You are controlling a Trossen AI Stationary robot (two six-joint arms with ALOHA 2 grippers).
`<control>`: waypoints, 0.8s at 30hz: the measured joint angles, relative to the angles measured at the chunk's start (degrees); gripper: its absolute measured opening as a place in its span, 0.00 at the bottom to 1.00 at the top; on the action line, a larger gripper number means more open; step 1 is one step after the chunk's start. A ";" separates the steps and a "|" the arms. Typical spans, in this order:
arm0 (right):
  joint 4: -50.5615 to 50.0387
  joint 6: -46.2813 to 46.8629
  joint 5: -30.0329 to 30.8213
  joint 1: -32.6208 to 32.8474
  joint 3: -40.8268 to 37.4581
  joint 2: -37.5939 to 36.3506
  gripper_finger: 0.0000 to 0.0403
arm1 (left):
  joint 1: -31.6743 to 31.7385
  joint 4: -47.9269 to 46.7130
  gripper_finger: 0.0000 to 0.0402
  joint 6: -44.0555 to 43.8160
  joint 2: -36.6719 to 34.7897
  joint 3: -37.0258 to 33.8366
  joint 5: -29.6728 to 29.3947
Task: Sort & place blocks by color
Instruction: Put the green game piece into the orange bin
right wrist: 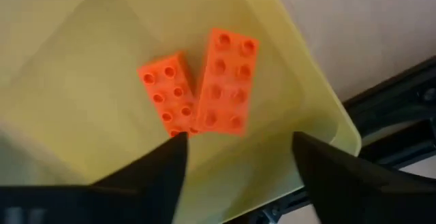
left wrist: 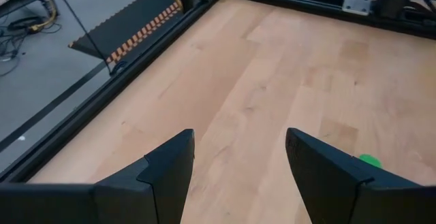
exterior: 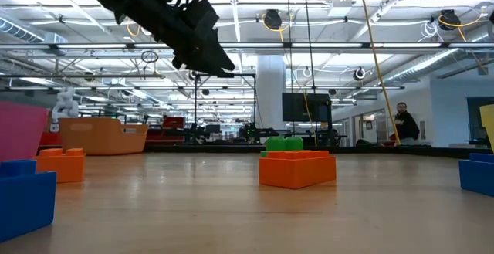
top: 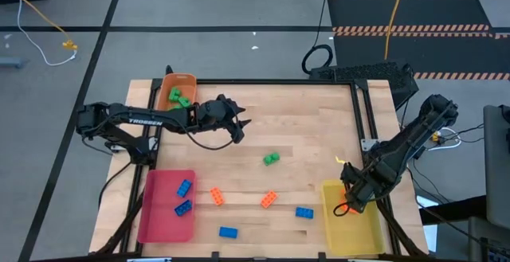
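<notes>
Fingers of the right gripper (right wrist: 235,159) stand spread and empty above the yellow tray (top: 355,234), at about four o'clock on the table, with two orange blocks (right wrist: 201,88) lying side by side and touching on the tray floor beneath them. Judging by this, an orange drop-off is the step just being completed. The left gripper (top: 237,121) hovers near eleven o'clock, just beside the orange tray (top: 169,83) that holds green blocks (top: 178,97); its fingers (left wrist: 170,166) are parted with nothing between them.

Two blue blocks (top: 183,197) lie in the pink tray (top: 159,222) at about seven o'clock. Loose on the wood are a green block (top: 271,159) near the centre, two more orange blocks (top: 268,200) and two more blue blocks (top: 304,212) toward six o'clock. A sensible next move is for the right arm to lift clear of the tray and reach for the nearest loose orange block, while the left goes for the green one.

The wooden tabletop (top: 303,127) is pale, framed in black rail. Beyond it, a large workshop with ceiling lights; a person (exterior: 404,124) stands far off.
</notes>
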 joint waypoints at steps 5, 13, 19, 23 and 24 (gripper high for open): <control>0.07 0.56 0.01 0.39 -0.52 -0.01 0.82 | -0.69 0.00 0.58 0.23 0.00 0.00 0.00; 0.58 0.43 0.41 0.38 -0.52 -1.64 0.83 | -0.69 0.00 0.58 0.23 0.00 0.00 0.00; 3.07 -1.99 7.01 -1.01 -0.50 -3.93 0.80 | -0.63 0.02 0.58 0.25 0.00 0.00 -0.03; 4.03 -5.73 12.14 -2.80 -0.50 -5.54 0.79 | -0.63 0.02 0.58 0.33 0.00 0.00 -0.03; 4.61 -6.93 13.09 -3.39 -0.50 -5.92 0.79 | -0.63 0.02 0.58 0.33 0.00 0.00 -0.03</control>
